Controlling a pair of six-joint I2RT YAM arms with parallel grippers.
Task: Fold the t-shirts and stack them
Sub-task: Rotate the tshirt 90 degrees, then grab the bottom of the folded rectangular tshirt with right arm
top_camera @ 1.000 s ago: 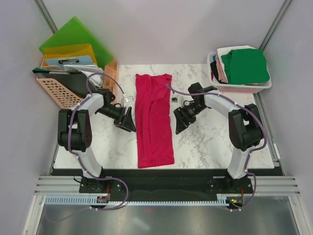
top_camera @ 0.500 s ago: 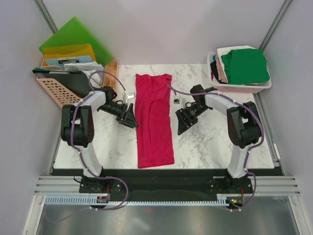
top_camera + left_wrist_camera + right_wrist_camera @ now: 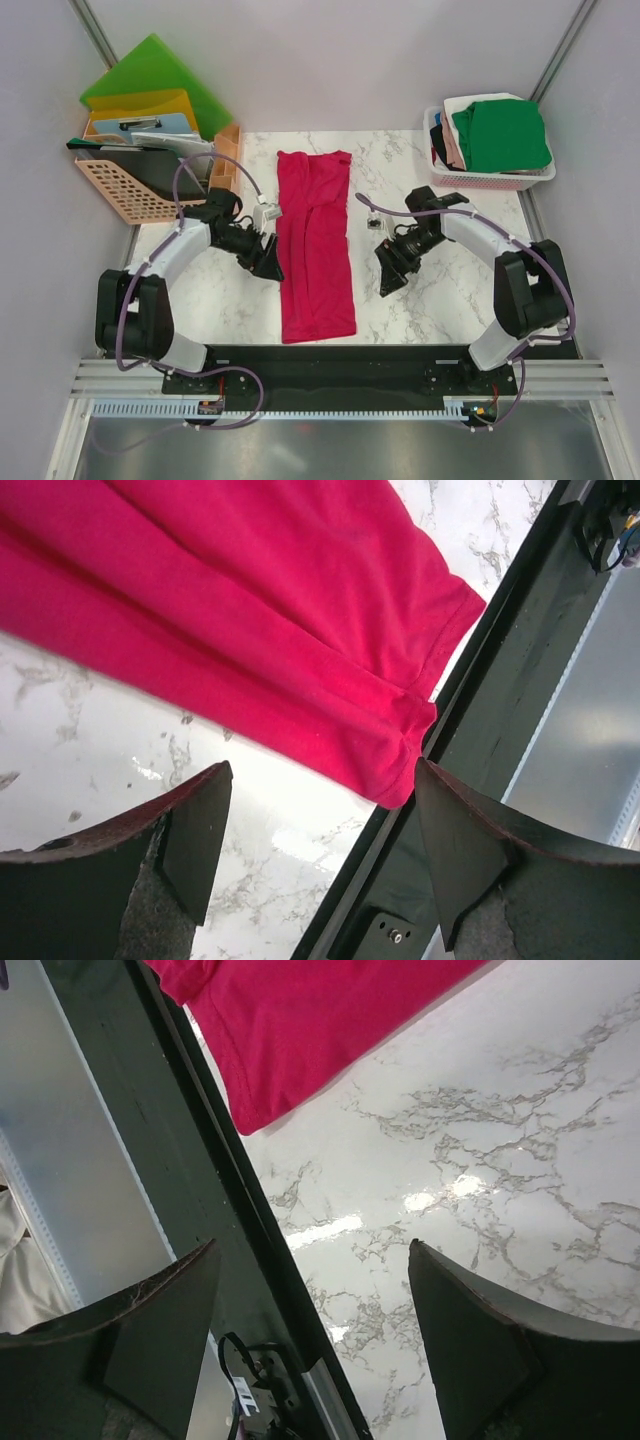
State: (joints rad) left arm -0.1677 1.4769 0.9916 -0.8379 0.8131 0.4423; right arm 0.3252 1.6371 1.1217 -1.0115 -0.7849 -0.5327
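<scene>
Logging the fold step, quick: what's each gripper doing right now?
Left gripper: open, holding nothing.
Right gripper: open, holding nothing.

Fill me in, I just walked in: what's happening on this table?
Two robot arms flank a crimson-pink t-shirt folded into a long strip on the table. The left end effector, open, is beside its left edge; the right end effector, open, stands apart. Neither holds anything. Other shirts fill the basket.
</scene>
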